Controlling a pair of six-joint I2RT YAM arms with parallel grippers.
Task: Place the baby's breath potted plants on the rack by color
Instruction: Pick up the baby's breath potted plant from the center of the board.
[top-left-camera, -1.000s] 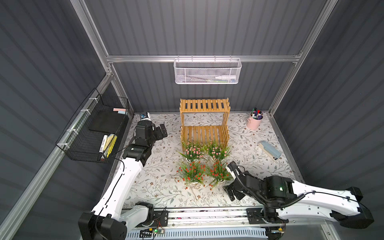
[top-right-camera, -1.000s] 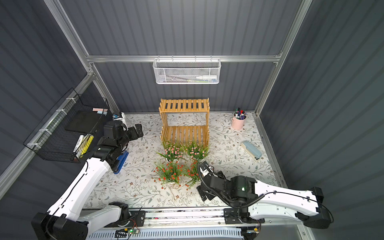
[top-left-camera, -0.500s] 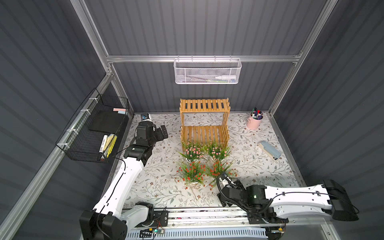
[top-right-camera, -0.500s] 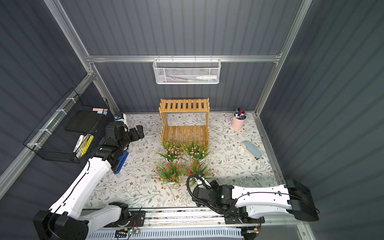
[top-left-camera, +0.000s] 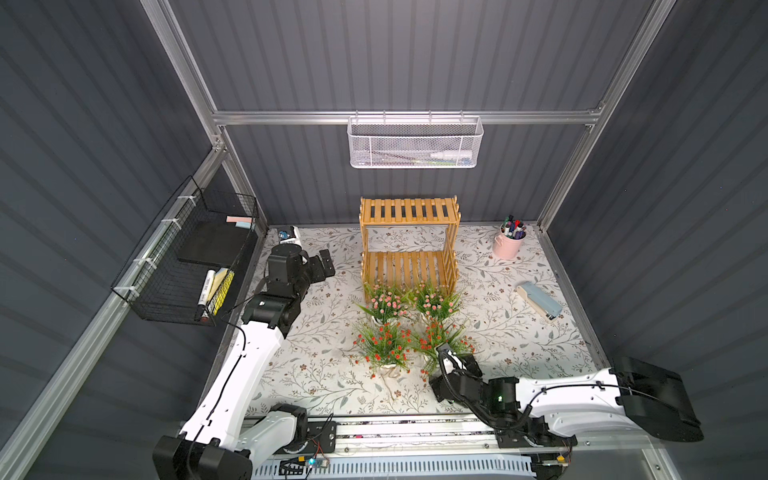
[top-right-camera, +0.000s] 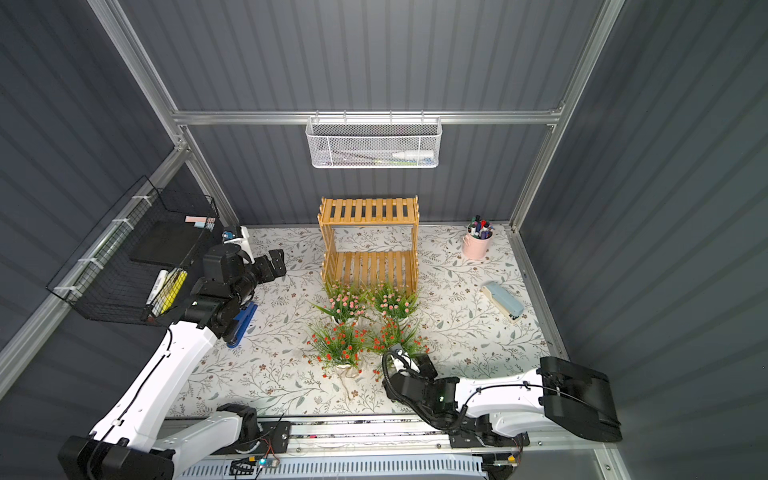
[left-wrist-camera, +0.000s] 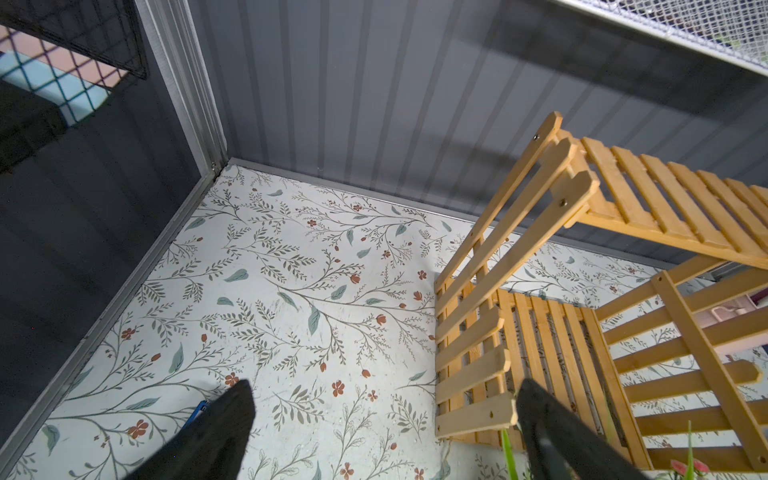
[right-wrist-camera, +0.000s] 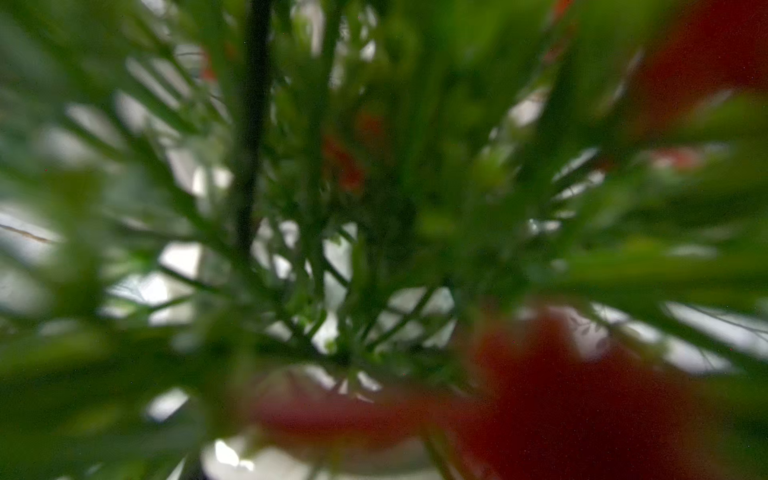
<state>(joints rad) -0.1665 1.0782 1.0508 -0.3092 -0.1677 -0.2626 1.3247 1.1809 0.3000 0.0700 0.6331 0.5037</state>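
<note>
1. Up against the middle of the worktop's (top-left-camera: 324, 365) far edge sits the rack (top-left-camera: 405, 269), with its taller tier at the back and the low tier toward the front.
2. Just in front of it, mid-worktop, all four baby's breath potted plants (top-right-camera: 345, 303) stand upright on the worktop in a tight two-by-two. The left pink plant (top-left-camera: 384, 301) and right pink plant (top-left-camera: 436, 300) are closest to the rack's low tier. The left red plant (top-left-camera: 384, 345) and right red plant (top-left-camera: 440, 338) are one row closer to the near edge.
3. Down by the near edge, the right gripper (top-left-camera: 455, 356) is buried nose-first in the right red plant's foliage. Its wrist view is pure blurry green stems and red blobs, so honestly I can't tell how the jaws stand or whether they touch the pot.
4. Over the far-left part of the worktop, the left gripper (left-wrist-camera: 384, 386) hangs beside the rack's left side, clear of it. Its jaws are spread wide with nothing in them.
5. Other stuff: a pink cup (top-left-camera: 507, 247) of markers is in the far-right corner, and a pale blue stapler (top-left-camera: 539, 300) lies near the right edge.
</note>
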